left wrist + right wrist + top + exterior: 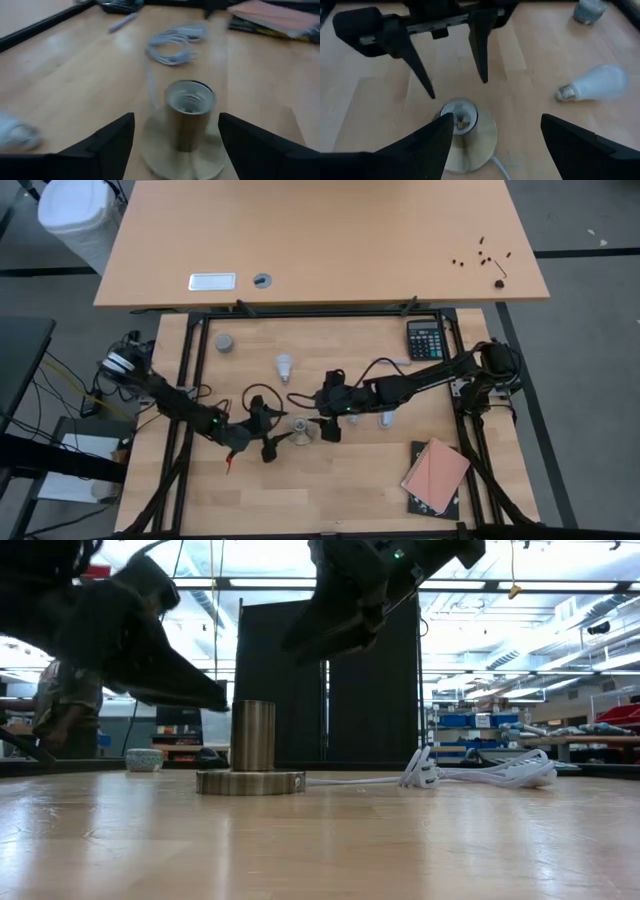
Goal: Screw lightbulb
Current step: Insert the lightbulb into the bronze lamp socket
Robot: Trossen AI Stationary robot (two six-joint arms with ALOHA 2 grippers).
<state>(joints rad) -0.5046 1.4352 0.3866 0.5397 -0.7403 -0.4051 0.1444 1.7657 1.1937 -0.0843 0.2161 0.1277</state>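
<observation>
Light wooden desk (pixel 350 490) in a black frame; second wooden desk (pixel 330 240) adjoining at the far side. Grey floor (pixel 590 380) with dark seams. White bin (pixel 75 215) at the far left corner. Behind: black partition panel (pixel 370 710), shelving with blue bins (pixel 465 722), ceiling strip lights (pixel 540 565).

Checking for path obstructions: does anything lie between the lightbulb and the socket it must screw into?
Nothing visible does. The lightbulb lies on bare table; the socket stands open-topped, with the open left gripper and open right gripper flanking it.

Wooden table (pixel 330 490), lightbulb (pixel 284 365), lamp base (pixel 302 430), calculator (pixel 424 338), notebook (pixel 436 477)
</observation>
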